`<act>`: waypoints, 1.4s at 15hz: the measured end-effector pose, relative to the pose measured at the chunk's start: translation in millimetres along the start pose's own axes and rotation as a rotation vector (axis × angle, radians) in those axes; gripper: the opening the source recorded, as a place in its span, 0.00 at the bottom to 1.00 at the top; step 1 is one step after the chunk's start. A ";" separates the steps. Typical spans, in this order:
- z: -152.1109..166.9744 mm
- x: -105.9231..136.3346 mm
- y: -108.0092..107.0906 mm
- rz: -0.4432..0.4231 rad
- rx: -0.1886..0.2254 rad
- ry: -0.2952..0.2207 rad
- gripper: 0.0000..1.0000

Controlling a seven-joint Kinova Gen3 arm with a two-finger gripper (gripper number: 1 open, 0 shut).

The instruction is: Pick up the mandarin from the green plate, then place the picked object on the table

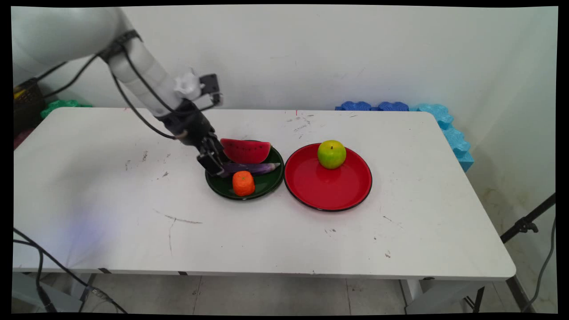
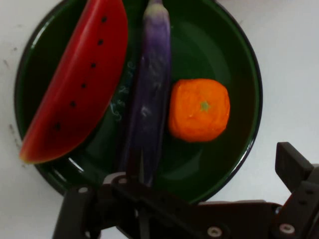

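No readable writing shows. The black pincer [image 1: 212,161] hovers at the left rim of a green plate [image 1: 266,183] near the desk's [image 1: 111,191] middle, open above the purple eggplant's [image 1: 253,167] end, between a watermelon slice [image 1: 246,150] and an orange [image 1: 243,183].

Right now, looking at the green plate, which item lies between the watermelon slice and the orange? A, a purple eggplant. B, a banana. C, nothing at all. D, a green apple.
A: on the green plate, the purple eggplant lies lengthwise between the watermelon slice and the orange; the green apple sits on the red plate instead.
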 end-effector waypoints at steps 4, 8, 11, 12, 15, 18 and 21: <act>27.8 15.9 0.4 -0.003 -0.009 -0.049 1.00; 46.0 27.1 0.3 0.001 -0.011 -0.073 1.00; 56.1 33.6 0.6 0.006 -0.011 -0.089 0.00; 58.2 34.5 0.7 0.006 -0.010 -0.095 0.00; 64.4 39.8 1.4 0.009 -0.010 -0.103 0.00; 67.6 44.1 1.5 0.016 -0.007 -0.105 0.00; 66.2 49.1 0.9 0.031 -0.004 -0.104 0.00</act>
